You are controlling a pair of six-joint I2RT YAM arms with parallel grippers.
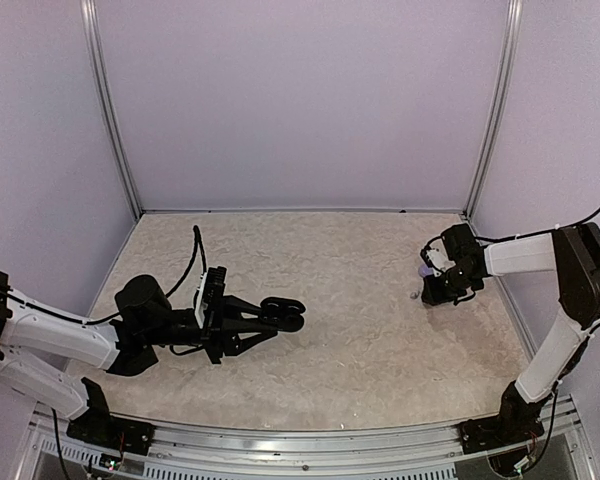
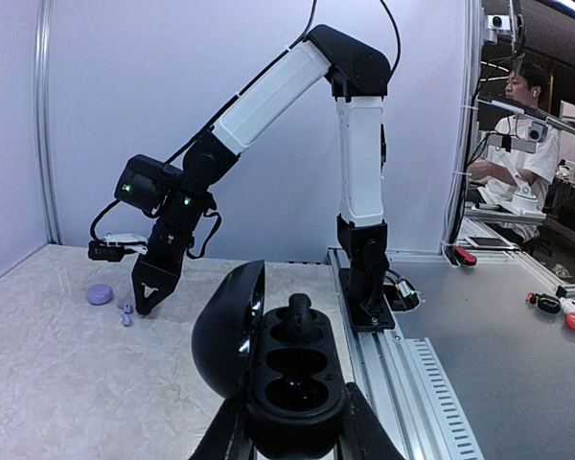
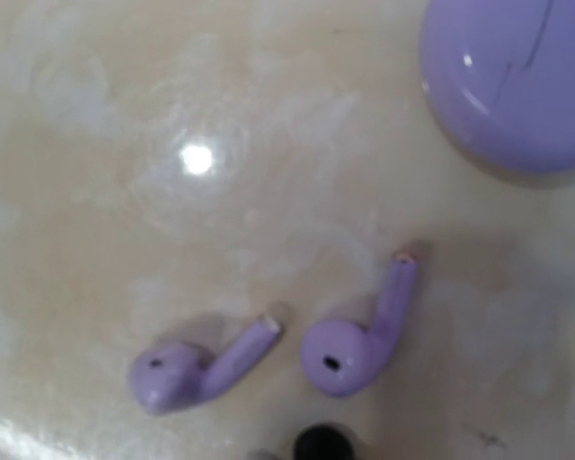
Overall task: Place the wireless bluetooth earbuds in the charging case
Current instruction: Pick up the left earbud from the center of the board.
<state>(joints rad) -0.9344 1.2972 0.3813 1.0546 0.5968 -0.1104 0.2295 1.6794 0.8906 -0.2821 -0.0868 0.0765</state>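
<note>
Left gripper (image 2: 292, 436) is clamped on the black oval plastic charging case (image 2: 297, 388), a finger on either side of its base, with the gripper held well above the beige speckled table (image 1: 360, 340). The case's hinged lid (image 2: 225, 331) is swung open to the left and the wells face up toward the wrist camera. I read that as a fixture hold, presenting the openings for loading. One small black earbud (image 2: 298, 316) stands in the far well, and the nearer wells look empty. Well apart, on the right side of the table, the right gripper (image 2: 144, 299) points down and hovers low over the pale lavender stemmed plastic earbuds (image 3: 196, 369). The first lies on its side, and the second bud (image 3: 350, 350) is just beside it, not touching. Both are loose on the table with nothing holding them. The lavender rounded plastic case (image 3: 513, 81) sits near them, toward the back. It looks shut, but I'm not certain. The right pincer is partly open, though its own camera catches only a dark sliver at the bottom edge. The pose suggests it is lining up a pick on one bud. The stems are thin and the shells are slick, so I expect the grasp to be fiddly.
</note>
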